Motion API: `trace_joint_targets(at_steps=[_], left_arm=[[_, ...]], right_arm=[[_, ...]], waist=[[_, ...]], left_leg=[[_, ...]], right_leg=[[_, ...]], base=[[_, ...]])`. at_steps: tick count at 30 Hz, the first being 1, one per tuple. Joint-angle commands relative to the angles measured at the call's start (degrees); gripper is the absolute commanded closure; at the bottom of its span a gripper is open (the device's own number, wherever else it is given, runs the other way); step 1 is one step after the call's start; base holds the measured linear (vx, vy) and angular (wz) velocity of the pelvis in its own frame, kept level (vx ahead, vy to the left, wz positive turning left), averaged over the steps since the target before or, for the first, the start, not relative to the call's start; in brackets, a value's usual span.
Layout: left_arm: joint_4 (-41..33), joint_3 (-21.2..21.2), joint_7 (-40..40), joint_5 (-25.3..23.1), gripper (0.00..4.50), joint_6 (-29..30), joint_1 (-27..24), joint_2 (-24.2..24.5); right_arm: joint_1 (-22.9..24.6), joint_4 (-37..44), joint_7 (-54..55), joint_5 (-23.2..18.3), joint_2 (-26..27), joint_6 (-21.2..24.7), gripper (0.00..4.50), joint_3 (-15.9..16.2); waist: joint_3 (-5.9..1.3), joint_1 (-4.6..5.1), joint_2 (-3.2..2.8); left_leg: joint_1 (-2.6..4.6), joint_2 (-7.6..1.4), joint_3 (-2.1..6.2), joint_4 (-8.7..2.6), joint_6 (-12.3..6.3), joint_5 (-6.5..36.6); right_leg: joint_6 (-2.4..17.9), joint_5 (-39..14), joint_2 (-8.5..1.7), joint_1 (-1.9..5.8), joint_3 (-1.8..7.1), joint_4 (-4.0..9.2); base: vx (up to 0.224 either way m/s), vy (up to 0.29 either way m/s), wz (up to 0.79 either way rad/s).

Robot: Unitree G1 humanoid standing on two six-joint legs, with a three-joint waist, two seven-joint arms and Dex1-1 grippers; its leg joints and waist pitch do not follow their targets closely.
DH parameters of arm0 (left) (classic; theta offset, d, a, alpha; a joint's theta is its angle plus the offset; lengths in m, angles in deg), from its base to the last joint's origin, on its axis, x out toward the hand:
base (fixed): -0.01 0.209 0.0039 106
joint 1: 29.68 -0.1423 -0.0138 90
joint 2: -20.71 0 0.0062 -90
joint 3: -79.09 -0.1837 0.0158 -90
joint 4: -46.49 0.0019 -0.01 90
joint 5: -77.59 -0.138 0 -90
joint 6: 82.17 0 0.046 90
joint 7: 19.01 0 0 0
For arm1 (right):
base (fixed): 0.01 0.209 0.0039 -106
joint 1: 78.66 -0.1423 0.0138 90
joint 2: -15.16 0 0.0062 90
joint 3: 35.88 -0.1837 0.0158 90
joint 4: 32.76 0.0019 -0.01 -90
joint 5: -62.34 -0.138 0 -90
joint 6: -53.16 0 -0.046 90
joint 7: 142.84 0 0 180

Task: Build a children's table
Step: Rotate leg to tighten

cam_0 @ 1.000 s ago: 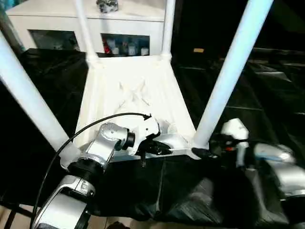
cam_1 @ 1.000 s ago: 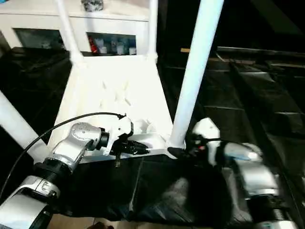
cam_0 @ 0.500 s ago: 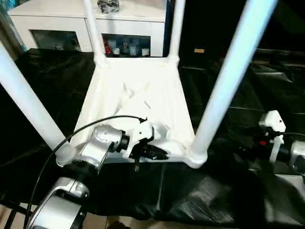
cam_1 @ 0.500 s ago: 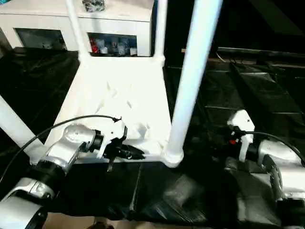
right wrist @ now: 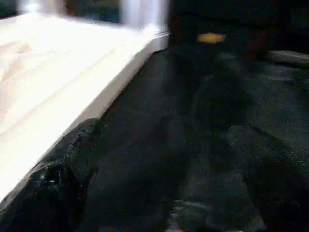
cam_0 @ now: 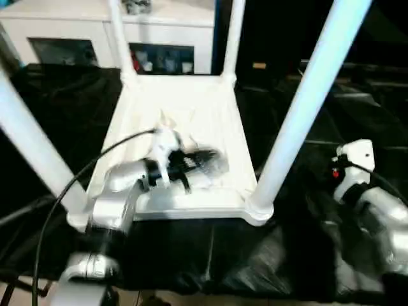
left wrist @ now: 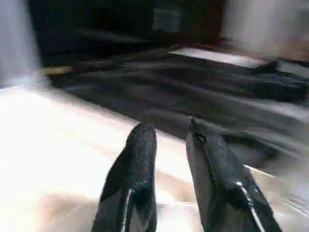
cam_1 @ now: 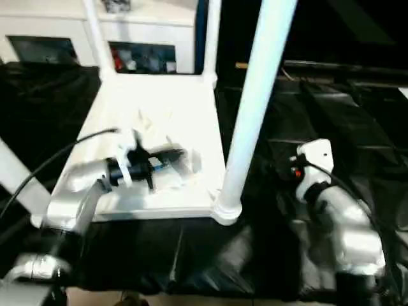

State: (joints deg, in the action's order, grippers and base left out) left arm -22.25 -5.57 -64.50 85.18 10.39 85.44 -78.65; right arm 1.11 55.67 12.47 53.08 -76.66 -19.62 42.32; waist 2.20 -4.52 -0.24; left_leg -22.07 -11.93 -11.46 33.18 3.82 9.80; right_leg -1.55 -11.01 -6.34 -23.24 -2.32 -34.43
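Note:
The white tabletop (cam_0: pixel 191 105) lies upside down, ribbed underside up, on black sheeting. Four white legs stand in its corner sockets: near right (cam_0: pixel 306 108), near left (cam_0: pixel 32 146), far left (cam_0: pixel 118 38) and far right (cam_0: pixel 234 38). My left gripper (cam_0: pixel 207 159) hovers over the underside near the front rim. In the left wrist view its fingers (left wrist: pixel 140 159) are a narrow gap apart with nothing between them. My right arm (cam_0: pixel 357 175) is to the right of the near right leg, clear of it. My right gripper (right wrist: pixel 169 150) is open wide over the black sheeting beside the tabletop's edge (right wrist: pixel 72 87).
A white cabinet with glass doors (cam_0: pixel 166 25) stands behind the tabletop. Crinkled black sheeting (cam_0: pixel 255 261) covers the surface all around, with folds at the front. A black cable (cam_0: pixel 57 204) loops from my left forearm.
My left gripper has left the tabletop's front rim and moved up over the underside. My right gripper has drawn back to the right from the near right leg's socket.

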Motion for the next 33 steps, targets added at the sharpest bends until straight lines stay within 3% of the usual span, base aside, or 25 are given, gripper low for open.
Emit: trace_joint_targets(at_steps=[1,2,3,4,5,6,7,8,9,12,15,17,18,19,22,25,26,29,30,33], left_arm=[[-4.9,2.6,6.3,0.0,2.91,2.5,-1.8,-1.2],[-9.0,3.3,9.2,-0.8,2.91,1.7,-5.3,-2.6],[-11.4,3.8,11.3,-1.5,2.91,1.2,-7.3,-3.6],[-12.5,4.0,12.3,-1.9,2.91,0.8,-8.3,-4.1],[-14.5,4.0,14.9,-2.9,2.91,0.8,-10.1,-4.8],[-15.0,4.0,17.7,-4.0,2.91,1.9,-11.3,-5.3],[-15.0,4.1,19.6,-4.7,2.91,2.7,-12.1,-5.4],[-14.9,4.0,21.5,-5.8,2.74,3.0,-13.0,-5.2],[-14.8,4.0,21.7,-5.9,2.74,3.1,-13.1,-5.2],[-15.6,3.6,22.3,-4.7,2.45,5.5,-13.0,-4.9],[-14.9,3.2,21.1,-4.8,2.18,7.2,-11.0,-3.2],[-14.7,3.5,21.0,-4.0,2.09,8.5,-10.4,-2.9],[-14.6,3.6,20.8,-3.6,2.02,9.1,-10.0,-2.8],[-15.0,3.4,20.9,-3.4,1.92,9.5,-10.1,-2.8],[-16.5,2.9,21.7,-2.6,1.68,10.9,-10.8,-3.0],[-18.4,3.0,23.0,-1.8,1.37,12.7,-11.7,-3.2],[-18.4,3.2,24.2,-2.3,1.37,12.3,-12.1,-3.4],[-18.3,3.8,26.2,-2.7,1.04,10.1,-12.5,-4.2],[-18.5,3.6,26.0,-2.6,1.04,10.1,-12.7,-4.2],[-19.5,2.8,26.7,-3.5,1.04,9.6,-13.4,-3.9]], right_arm=[[1.3,3.9,2.7,0.3,0.9,1.7,0.0,0.2],[2.4,6.1,4.4,0.5,2.9,1.5,0.0,1.3],[3.0,7.2,5.1,0.4,4.1,1.3,0.0,2.0],[3.2,7.6,5.5,0.4,4.7,1.2,0.0,2.3],[3.7,7.4,6.6,0.9,5.6,1.8,0.0,3.3],[3.9,6.1,6.9,2.0,5.8,1.0,0.0,4.2],[3.9,4.9,7.4,2.9,6.1,0.3,0.0,5.0],[3.5,3.6,8.2,3.4,6.9,0.0,0.0,5.2],[3.5,3.5,8.3,3.4,7.0,0.0,0.0,5.2],[1.2,0.9,8.2,2.8,8.1,-0.2,0.0,5.6],[-1.1,-1.0,8.1,3.5,7.5,-0.4,0.0,6.4],[-1.5,-0.9,7.4,2.6,7.2,-0.5,0.0,6.3],[-1.7,-0.8,6.6,2.4,6.7,-0.8,0.0,6.4],[-1.8,-1.1,6.6,2.2,6.6,-1.1,0.0,6.3],[-1.9,-1.6,6.6,2.3,6.8,-1.5,0.0,6.1],[-2.2,-1.7,7.0,1.8,7.3,-1.2,0.0,6.1],[-1.7,-1.6,7.8,2.8,7.3,-0.7,0.0,7.0],[-1.1,-1.8,8.2,3.9,7.5,-0.1,0.0,8.2],[-1.0,-1.7,8.3,4.2,7.5,0.2,0.0,8.5],[-0.7,-1.6,7.6,4.0,7.7,0.7,0.0,9.2]], waist=[[-3.41,0.25,0.74],[-3.25,0.34,1.37],[-3.28,0.31,1.45],[-3.13,0.64,1.17],[-3.12,0.92,1.39],[-2.98,1.07,1.77],[-2.94,0.96,1.42],[-2.71,1.07,1.7],[-2.72,1.09,1.57],[-2.78,0.85,3.04],[-2.86,0.73,1.83],[-2.87,0.78,1.7],[-2.96,0.69,2.03],[-3.04,0.58,1.68],[-3.2,0.51,1.8],[-3.1,0.58,1.84],[-3.04,0.72,2.1],[-2.92,0.7,2.02],[-2.91,0.71,2.34],[-2.91,0.73,2.15]], left_leg=[[0.85,-0.86,0.32,-3.54,-2.53,10.2],[0.77,-0.8,0.23,-3.58,-3.03,11.1],[0.66,-0.96,0.36,-3.67,-3.01,11.2],[0.39,-1.1,0.42,-3.84,-3.18,11.3],[0.72,-1.06,0.33,-3.81,-3.02,12.3],[0.61,-1.01,0.39,-4.0,-2.57,13.2],[0.75,-1.14,0.48,-4.07,-2.08,13.9],[0.79,-1.04,0.51,-4.26,-1.08,15.7],[0.86,-1.02,0.56,-4.29,-0.7,16.0],[1.08,-1.11,0.56,-4.25,-0.51,16.3],[1.09,-1.02,0.76,-4.22,0.1,13.2],[1.12,-0.84,0.62,-4.04,0.34,12.1],[1.18,-0.79,0.5,-3.83,0.08,11.5],[1.1,-0.7,0.52,-3.71,-0.16,10.5],[1.03,-0.71,0.49,-3.51,-0.78,8.8],[0.99,-0.73,0.46,-3.55,-1.33,9.6],[1.03,-0.77,0.42,-3.59,-1.31,10.5],[1.12,-0.8,0.51,-3.74,-0.62,12.4],[1.09,-0.81,0.5,-3.73,-0.5,12.8],[1.07,-0.86,0.58,-3.82,-0.22,13.3]], right_leg=[[10.7,-4.4,-0.68,2.85,1.0,3.57],[10.2,-6.8,-0.66,2.67,1.0,4.02],[10.1,-7.5,-0.78,2.8,1.02,3.84],[9.4,-8.2,-0.81,2.72,1.05,3.96],[8.9,-9.9,-0.58,2.33,1.06,4.3],[8.2,-11.7,-0.5,2.3,1.05,4.47],[7.9,-12.5,-0.56,2.17,1.1,4.45],[6.5,-14.9,-0.47,1.89,1.18,4.79],[6.2,-15.2,-0.49,1.8,1.23,4.78],[5.4,-15.1,-0.53,1.54,1.34,4.77],[6.4,-8.4,-0.4,1.79,1.32,3.84],[7.0,-4.8,-0.28,1.91,1.34,3.63],[7.5,-2.9,-0.28,2.05,1.37,3.42],[8.1,-0.9,-0.31,2.25,1.38,3.27],[9.5,2.1,-0.43,2.55,1.32,2.89],[10.2,0.7,-0.45,2.69,1.3,3.04],[10.0,-0.9,-0.37,2.6,1.31,3.21],[9.0,-5.2,-0.46,2.46,1.34,3.6],[8.6,-6.1,-0.47,2.44,1.37,3.69],[7.7,-6.9,-0.42,2.31,1.36,3.77]], base=[[0.0,0.0,0.0],[0.0,0.0,0.0],[0.0,0.0,0.0],[0.0,0.0,0.0],[0.0,0.0,0.0],[0.0,0.0,0.0],[0.0,0.0,0.0],[0.0,0.0,0.0],[0.0,0.0,0.0],[0.0,0.0,0.0],[0.0,0.0,0.0],[0.0,0.0,0.0],[0.0,0.0,0.0],[0.0,0.0,0.0],[0.0,0.0,0.0],[0.0,0.0,0.0],[0.0,0.0,0.0],[0.0,0.0,0.0],[0.0,0.0,0.0],[0.0,0.0,0.0]])
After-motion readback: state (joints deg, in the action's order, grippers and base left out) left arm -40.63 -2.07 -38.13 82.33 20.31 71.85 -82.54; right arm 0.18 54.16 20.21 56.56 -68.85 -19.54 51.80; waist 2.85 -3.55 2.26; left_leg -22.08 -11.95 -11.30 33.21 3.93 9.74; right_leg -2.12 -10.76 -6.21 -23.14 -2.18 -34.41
